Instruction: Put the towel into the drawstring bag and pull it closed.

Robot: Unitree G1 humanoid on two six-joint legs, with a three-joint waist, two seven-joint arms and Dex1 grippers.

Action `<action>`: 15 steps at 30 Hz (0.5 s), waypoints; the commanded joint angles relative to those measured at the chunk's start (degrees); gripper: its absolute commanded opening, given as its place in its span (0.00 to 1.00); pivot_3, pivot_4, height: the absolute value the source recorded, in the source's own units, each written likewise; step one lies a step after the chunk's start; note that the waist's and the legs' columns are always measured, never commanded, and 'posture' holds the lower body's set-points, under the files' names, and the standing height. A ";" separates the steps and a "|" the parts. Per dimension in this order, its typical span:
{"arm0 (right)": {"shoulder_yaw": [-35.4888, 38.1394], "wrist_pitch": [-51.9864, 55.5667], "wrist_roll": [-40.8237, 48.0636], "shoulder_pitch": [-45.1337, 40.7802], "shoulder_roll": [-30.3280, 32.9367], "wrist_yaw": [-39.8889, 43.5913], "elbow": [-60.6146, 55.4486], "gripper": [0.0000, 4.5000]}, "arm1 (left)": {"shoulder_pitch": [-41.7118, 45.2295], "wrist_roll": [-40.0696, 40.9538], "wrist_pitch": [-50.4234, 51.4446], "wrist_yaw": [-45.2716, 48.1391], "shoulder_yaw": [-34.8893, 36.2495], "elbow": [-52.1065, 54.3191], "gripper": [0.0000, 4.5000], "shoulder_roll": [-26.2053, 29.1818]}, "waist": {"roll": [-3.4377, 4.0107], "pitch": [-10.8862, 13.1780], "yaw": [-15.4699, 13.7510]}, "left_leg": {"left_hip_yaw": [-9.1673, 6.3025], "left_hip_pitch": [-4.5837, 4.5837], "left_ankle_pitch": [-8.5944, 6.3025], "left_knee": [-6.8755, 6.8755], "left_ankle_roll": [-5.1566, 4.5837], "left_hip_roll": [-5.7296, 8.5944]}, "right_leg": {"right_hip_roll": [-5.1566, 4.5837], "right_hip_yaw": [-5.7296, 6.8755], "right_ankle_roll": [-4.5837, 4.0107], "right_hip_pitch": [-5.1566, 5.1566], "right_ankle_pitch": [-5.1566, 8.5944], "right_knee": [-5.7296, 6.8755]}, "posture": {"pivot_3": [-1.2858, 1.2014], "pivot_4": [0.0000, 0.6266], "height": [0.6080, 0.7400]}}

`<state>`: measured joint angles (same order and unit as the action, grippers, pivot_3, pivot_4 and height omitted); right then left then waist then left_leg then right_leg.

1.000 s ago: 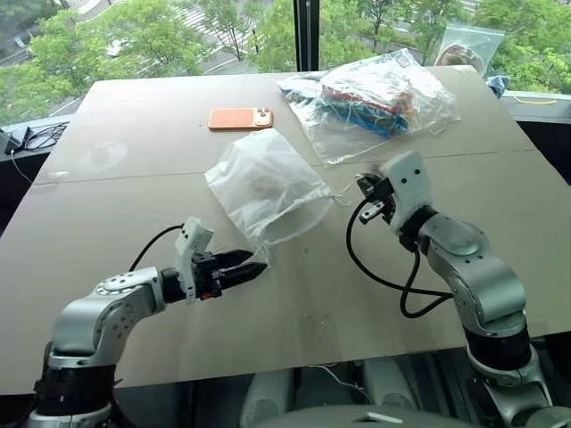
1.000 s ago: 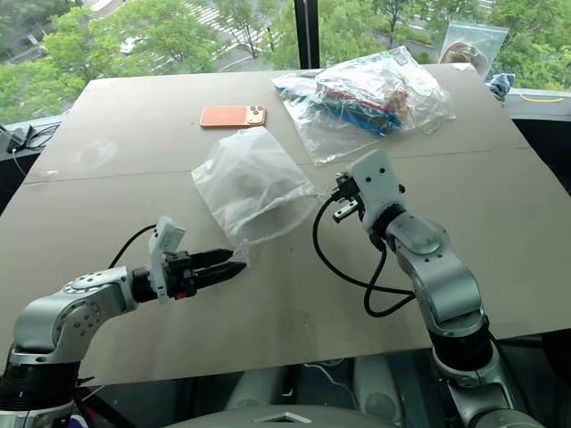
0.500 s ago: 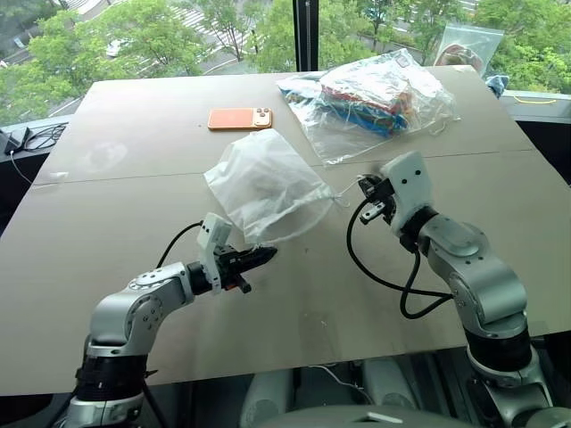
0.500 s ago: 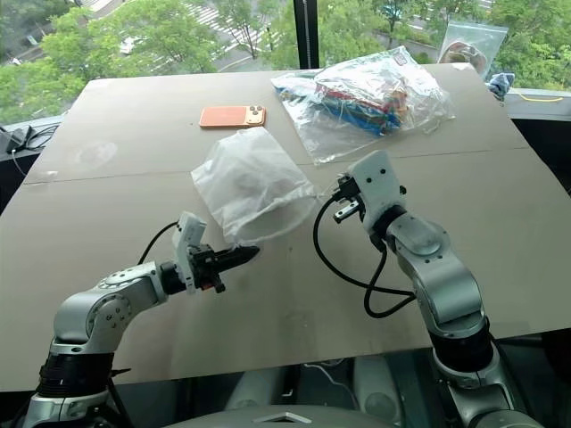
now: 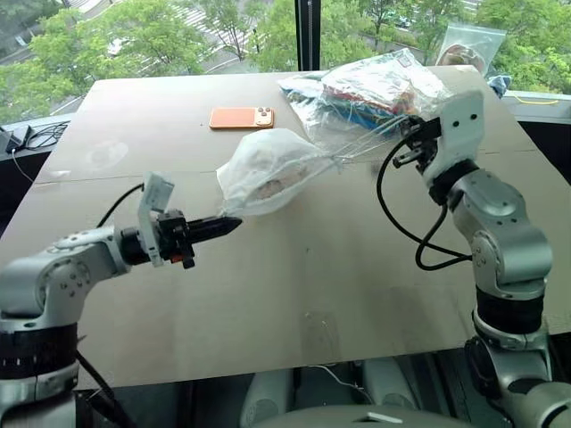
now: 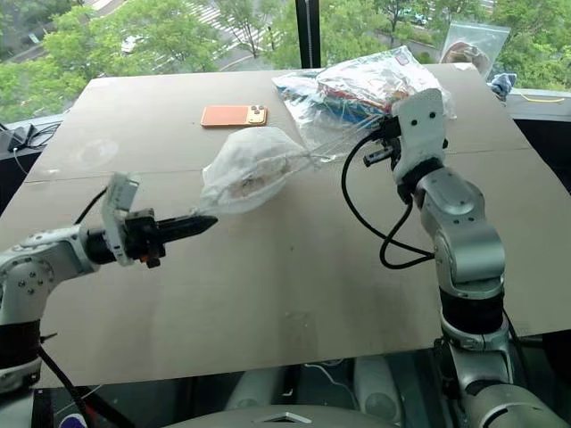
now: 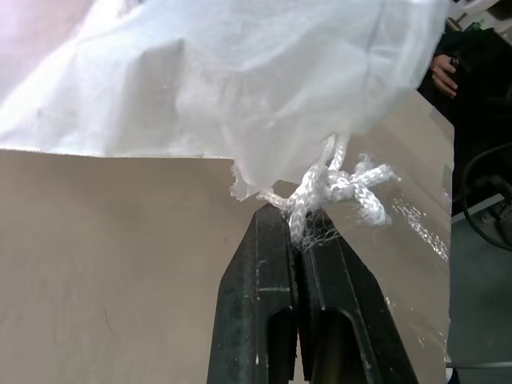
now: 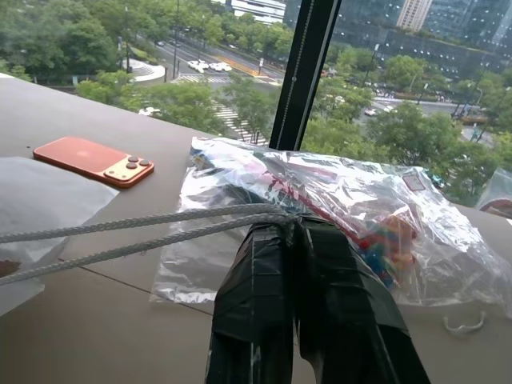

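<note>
Fingers of both grippers, left gripper (image 5: 234,224) and right gripper (image 5: 403,152), clamp opposite cords of the light, limp drawstring bag (image 5: 268,169); cords give the surest hold.

Bright, even daylight from window (image 5: 178,36) beyond far edge of bench (image 5: 294,294). Shadows soft and faint; no hard edges on bench top. Pale glare patch on bench near its far left corner. Clear plastic bag (image 5: 375,94) carries scattered white highlights. Head views sharp across bench, trees outside slightly washed out. Left wrist view: drawstring bag (image 7: 240,88) overexposed, folds nearly lost, near fingers (image 7: 264,320) crisp. Right wrist view: fingers (image 8: 256,320) dark, slightly soft; background sharp.
</note>
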<state>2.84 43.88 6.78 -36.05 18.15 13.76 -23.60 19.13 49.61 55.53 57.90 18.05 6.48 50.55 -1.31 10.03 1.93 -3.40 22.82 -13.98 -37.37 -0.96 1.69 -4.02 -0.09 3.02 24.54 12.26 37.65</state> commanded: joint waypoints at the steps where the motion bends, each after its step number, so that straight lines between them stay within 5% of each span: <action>1: 3.53 -4.88 -0.36 -5.54 3.37 0.71 2.71 0.00 | 10.33 -0.70 -3.31 -0.13 2.33 -4.93 0.02 2.55 | -0.04 0.04 0.01 | -0.02 0.02 0.00 0.01 0.00 0.02 | 0.01 0.02 0.00 0.01 0.00 -0.03 | 0.52 0.24 1.00; 7: 5.96 -9.44 -0.44 -13.78 10.17 2.32 9.77 0.00 | 28.19 -8.61 -12.84 -3.53 0.11 -17.47 0.02 2.87 | -0.02 0.10 0.33 | 0.09 0.07 0.01 0.11 0.01 0.06 | 0.00 -0.05 0.01 0.09 -0.01 -0.12 | 0.52 0.24 1.00; 15: 8.83 -13.11 -2.67 -19.49 15.97 -1.30 13.88 0.00 | 43.29 -28.88 -38.59 -25.44 -2.05 -39.71 0.02 -1.75 | -0.03 0.12 0.38 | 0.22 0.12 0.00 0.20 0.01 0.06 | -0.04 -0.16 0.03 0.18 -0.01 -0.19 | 0.52 0.24 1.00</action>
<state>7.56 31.99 6.27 -54.10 32.04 15.33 -9.89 61.40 24.28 21.82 38.04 13.96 -29.77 48.10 -1.34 10.15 2.31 -3.15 22.95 -13.98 -37.16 -0.95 1.75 -4.05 -0.28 3.06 24.74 12.24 37.44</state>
